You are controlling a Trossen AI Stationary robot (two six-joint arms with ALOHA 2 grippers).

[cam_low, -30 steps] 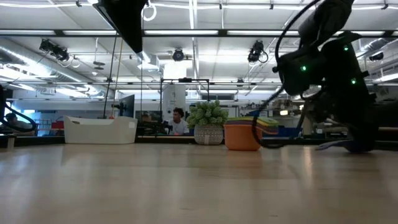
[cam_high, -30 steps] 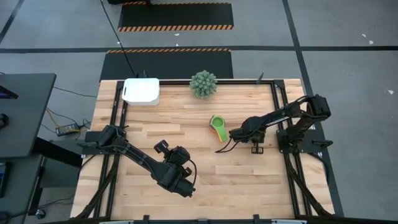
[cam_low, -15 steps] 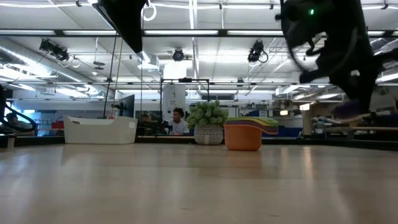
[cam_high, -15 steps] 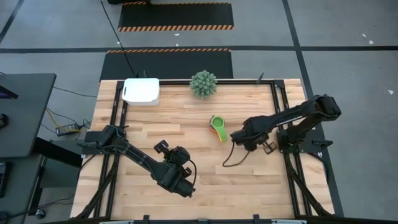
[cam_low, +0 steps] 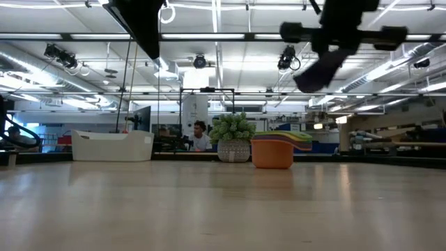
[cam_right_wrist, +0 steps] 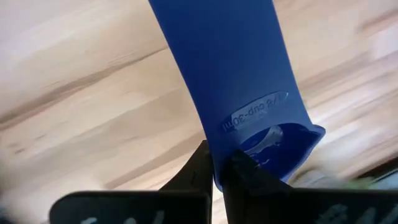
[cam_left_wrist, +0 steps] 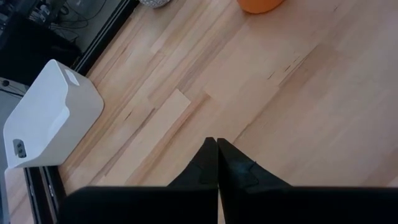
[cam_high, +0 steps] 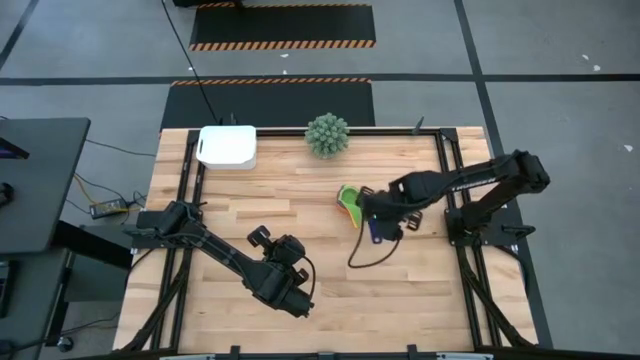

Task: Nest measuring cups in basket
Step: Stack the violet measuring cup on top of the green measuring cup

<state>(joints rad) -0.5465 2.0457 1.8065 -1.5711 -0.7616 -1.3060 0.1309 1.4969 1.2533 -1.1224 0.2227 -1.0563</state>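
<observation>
1. Right wrist view put the nearest thing first: the right gripper (cam_right_wrist: pixel 214 168) was pinching the flat handle of a blue measuring cup (cam_right_wrist: pixel 239 81), fingers pressed onto it at the bowl end (size lettering visible on the handle, bowl in view by the fingers).
2. Step in hand, as I judged it: carrying the blue cup to the stack so it could be nested. From above, the right gripper (cam_high: pixel 375 222) hung just beside the stacked measuring cups (cam_high: pixel 349 199), with a bit of blue below the fingers.
3. Next move probably called for lining the blue bowl over the open top of the stack, lowering it straight, then letting go; a tilted entry would likely jam or tip the pile.
4. Right arm pose: reached in from the right edge, stretched low across the table (cam_high: pixel 300 220) toward the middle, wrist turned toward the stack. Low view showed it lifted clear of the tabletop, above the orange cup (cam_low: pixel 272 152).
5. Left gripper (cam_left_wrist: pixel 216 168) waited near the front of the table, fingers pressed together, holding nothing.
6. Stack sat mid-table, right of centre, not in the basket (so the basket part was not yet done).
7. Farthest back: white basket (cam_high: pixel 227 147) at the far left corner, well apart from the stack; green spiky plant (cam_high: pixel 327 134) at the far edge, between them.
</observation>
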